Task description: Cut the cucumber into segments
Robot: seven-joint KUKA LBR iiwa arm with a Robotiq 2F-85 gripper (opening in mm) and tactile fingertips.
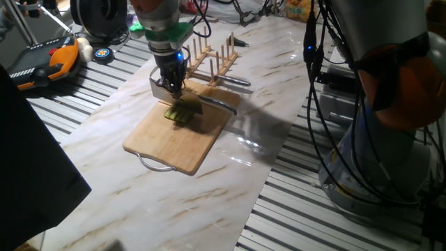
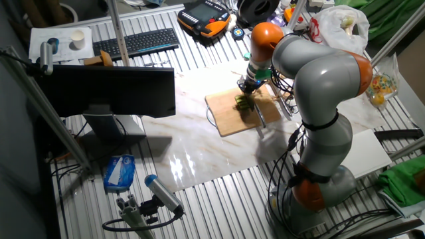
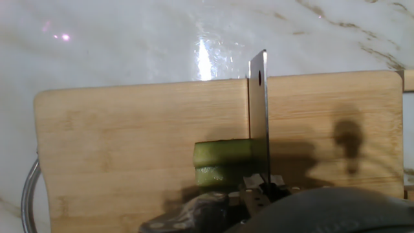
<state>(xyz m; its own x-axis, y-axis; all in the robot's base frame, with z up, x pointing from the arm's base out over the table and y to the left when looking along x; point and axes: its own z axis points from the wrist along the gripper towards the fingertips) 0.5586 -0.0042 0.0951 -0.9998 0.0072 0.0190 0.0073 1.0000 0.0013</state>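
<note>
A light brown wooden cutting board [image 1: 182, 132] with a metal loop handle lies flat on the white marble-look table [image 1: 230, 174]. The little bunch of light green cucumber sticks [image 1: 180, 113] sits on the board, nearer its far end, with bare wood all around them. The black two-finger gripper [image 1: 171, 85] hangs right above the cucumber and is closed around a flat silver knife blade [image 3: 259, 123]. In the hand view, the blade stands on its thin edge across the cucumber sticks [image 3: 229, 162], touching them, and its tip reaches just past the board's far edge. There is a wide strip of open board to the left of the blade and a smaller strip to the right. A wooden peg rack [image 1: 212, 57] stands just beyond the board, close to the arm. The near half of the table has lots of open room.
</note>
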